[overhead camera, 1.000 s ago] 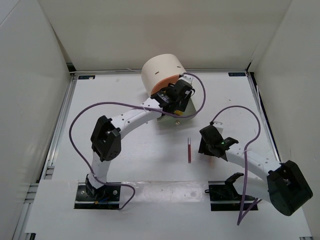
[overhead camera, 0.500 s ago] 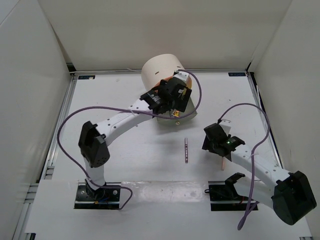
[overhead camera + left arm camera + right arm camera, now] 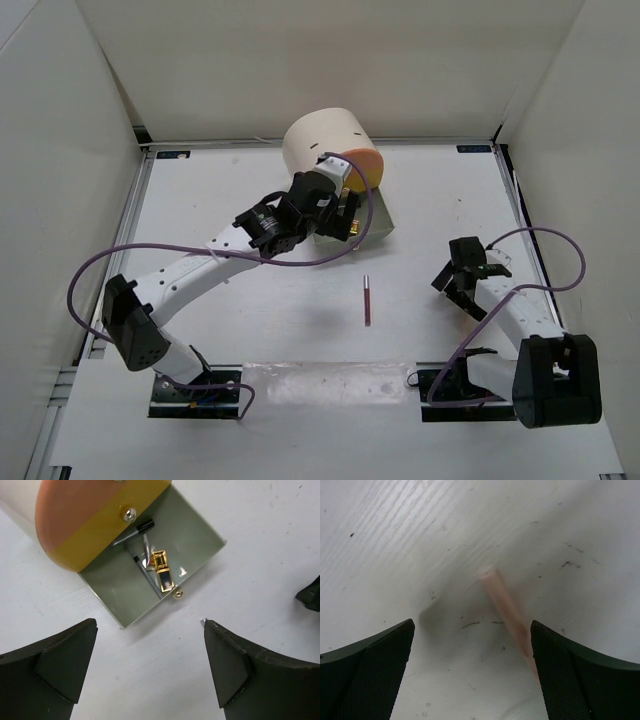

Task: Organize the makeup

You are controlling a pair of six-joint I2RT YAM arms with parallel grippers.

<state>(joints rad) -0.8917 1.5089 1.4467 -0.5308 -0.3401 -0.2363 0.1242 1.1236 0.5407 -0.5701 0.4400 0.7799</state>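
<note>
**Both grippers wide open, nothing held**

My left gripper (image 3: pixel 150 680) hangs spread wide and empty above the pulled-out grey-green drawer (image 3: pixel 112 597). In the drawer lie a gold-framed compact (image 3: pixel 162 571) and thin dark pencils (image 3: pixel 131 533). My right gripper (image 3: pixel 475 680) gapes just as wide over the table (image 3: pixel 395 540), with a blurred peach pencil (image 3: pixel 504 607) lying loose beneath it. A dark red pencil (image 3: pixel 367 299) lies on the table between my arms.
</note>
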